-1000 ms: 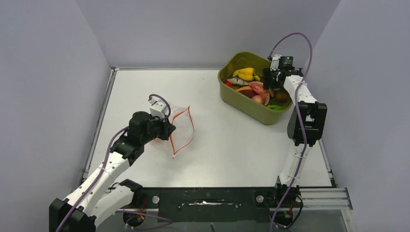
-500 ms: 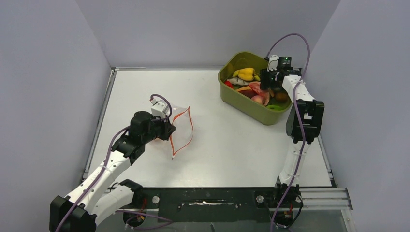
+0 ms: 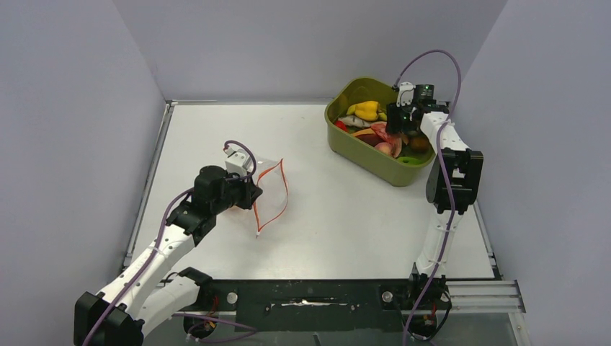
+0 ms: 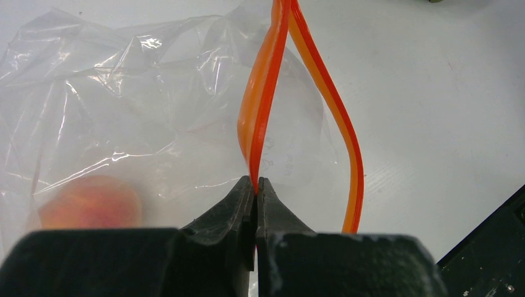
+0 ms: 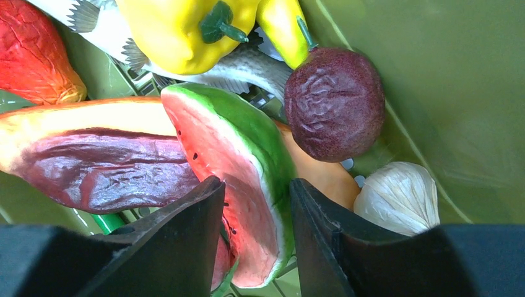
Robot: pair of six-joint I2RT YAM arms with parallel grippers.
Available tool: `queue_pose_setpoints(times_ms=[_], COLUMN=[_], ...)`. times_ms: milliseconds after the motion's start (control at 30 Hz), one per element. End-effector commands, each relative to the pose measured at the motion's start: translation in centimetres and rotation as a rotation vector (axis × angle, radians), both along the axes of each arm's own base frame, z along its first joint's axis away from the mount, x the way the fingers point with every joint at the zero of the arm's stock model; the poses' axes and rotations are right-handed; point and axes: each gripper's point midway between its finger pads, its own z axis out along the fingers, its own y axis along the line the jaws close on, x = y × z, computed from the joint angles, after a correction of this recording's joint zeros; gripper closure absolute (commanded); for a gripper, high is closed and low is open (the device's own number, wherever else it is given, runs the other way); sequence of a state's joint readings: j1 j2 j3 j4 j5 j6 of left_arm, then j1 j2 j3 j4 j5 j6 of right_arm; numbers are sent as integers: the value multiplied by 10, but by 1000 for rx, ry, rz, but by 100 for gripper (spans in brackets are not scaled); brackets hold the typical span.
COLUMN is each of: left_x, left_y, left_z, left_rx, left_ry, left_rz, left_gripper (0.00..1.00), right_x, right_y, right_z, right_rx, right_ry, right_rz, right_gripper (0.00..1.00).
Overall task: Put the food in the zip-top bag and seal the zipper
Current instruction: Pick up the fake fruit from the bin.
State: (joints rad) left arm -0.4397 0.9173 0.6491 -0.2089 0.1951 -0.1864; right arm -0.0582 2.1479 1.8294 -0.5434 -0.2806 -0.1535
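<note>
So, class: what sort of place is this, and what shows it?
Probably a robot test booth, not a kitchen: robot arms fixed to a white table, grey walls, toy food in a green tub.

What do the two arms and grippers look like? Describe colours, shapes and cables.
Both arms, the left arm and right arm, have white links with black joints. A purple cable runs along each. The left gripper and right gripper have matte black, tapered fingers.
</note>
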Motion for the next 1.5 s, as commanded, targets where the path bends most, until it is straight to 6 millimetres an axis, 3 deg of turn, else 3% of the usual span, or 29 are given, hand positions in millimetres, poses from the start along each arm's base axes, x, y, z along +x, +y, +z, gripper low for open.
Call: queue_pose_setpoints(times_ms=[0,133,367,667,1033,1200,1467], left_x=[5,5,6,6,4,5,2], left_y=[-8,-8,-8,-8,-8,-6,-18], left_z=[25,26,27,26,29,32,54], left_rx=[-43,-47,-45,-45,-58,-65,-190], left_ry=[-88,-89,-91,-89,-92,-98,-106], left_rz=[-27,-30,-28,-28,-23,-6,-16], left_gripper=[100,100,100,100,100,100,100], right_x=[9,8,13,11,-1,-15,-45], right_y=[5,8,4,2,-3,-6,-9], right_z=[9,8,28,51,85,107,136], right_rx=[0,4,-24,-83,-144,-132,-115], right_ry=[-42,-41,-93,-146,-211,-243,-261], right_rz=[45,75,57,13,-91,-158,-277], right_gripper=[56,57,81,99,100,100,100])
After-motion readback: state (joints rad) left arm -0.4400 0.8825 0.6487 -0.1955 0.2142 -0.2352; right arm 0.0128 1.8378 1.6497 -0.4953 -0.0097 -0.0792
